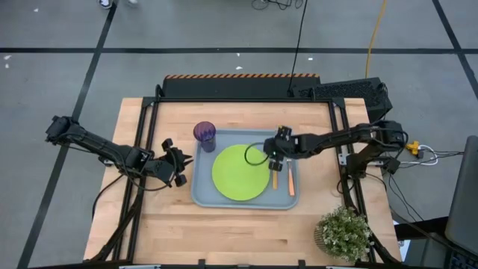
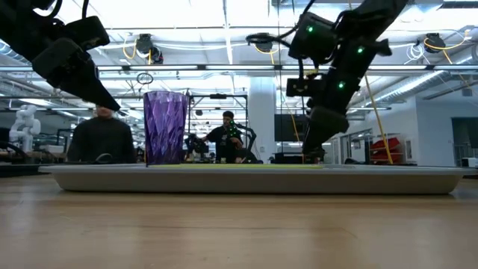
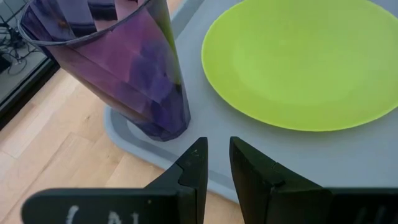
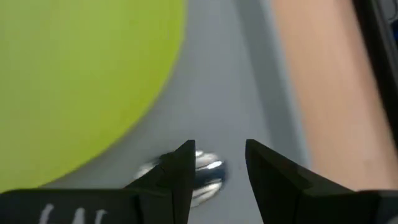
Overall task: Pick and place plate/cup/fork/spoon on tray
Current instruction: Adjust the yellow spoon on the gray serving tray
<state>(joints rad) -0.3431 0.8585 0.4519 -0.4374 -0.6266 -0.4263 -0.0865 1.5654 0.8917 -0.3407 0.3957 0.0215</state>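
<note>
The grey-blue tray [image 1: 205, 196] lies mid-table. On it rest the lime-green plate [image 1: 237, 173] and the purple cup [image 1: 205, 134], which stands upright in the tray's far left corner. The spoon [image 1: 274, 178] lies just right of the plate, its shiny bowl [image 4: 205, 171] toward the far edge. The fork [image 1: 291, 184] lies beside it by the tray's right rim. My right gripper [image 1: 273, 155] hovers open over the spoon's bowl, slanting down, with nothing between its fingers [image 4: 217, 162]. My left gripper [image 1: 179, 166] waits left of the tray, its fingers [image 3: 217, 155] a little apart and empty, pointing toward the tray.
A potted plant [image 1: 343, 233] stands at the table's near right corner. Bare wood [image 1: 239, 232] runs along the near edge in front of the tray. Metal frame rails [image 1: 149, 119] border the table's left and right. People sit in the room beyond [image 2: 101, 138].
</note>
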